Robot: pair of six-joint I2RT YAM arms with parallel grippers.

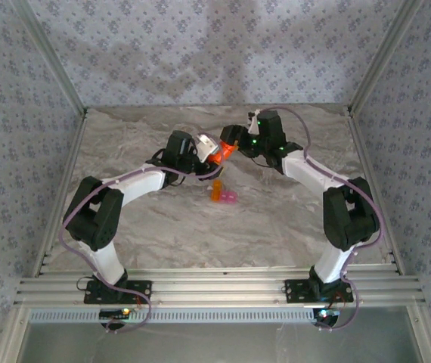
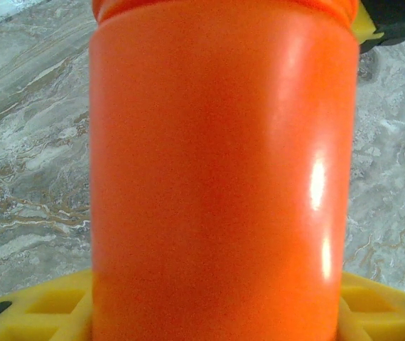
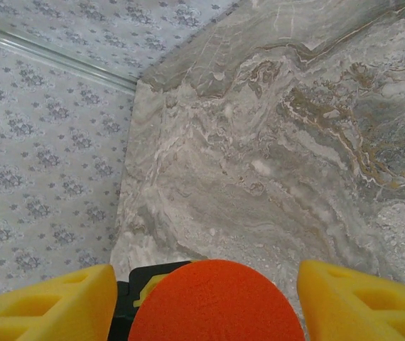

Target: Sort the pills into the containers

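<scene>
The containers (image 1: 224, 195), a tiny joined pair with an orange compartment (image 1: 217, 192) and a pink one (image 1: 231, 198), lie on the grey marbled table (image 1: 276, 234) near its middle. Nothing touches them, and they sit just nearer the arm bases than the two grippers.

Just beyond them, the left gripper (image 1: 208, 149) holds an orange-red cylindrical bottle (image 1: 217, 150) off the table, tilted toward the right arm. In the left wrist view the bottle's smooth wall (image 2: 217, 177) runs up the centre, and the yellow pads (image 2: 39, 312) press in at its base on both sides.

The right gripper (image 1: 235, 141) meets the bottle's far end. In the right wrist view its yellow fingers (image 3: 46, 305) stand apart on either side of the round orange cap (image 3: 217, 305). A dark gap shows on one side, and I cannot tell whether they grip the cap.

Patterned wallpaper panels (image 1: 200, 45) enclose the table.
</scene>
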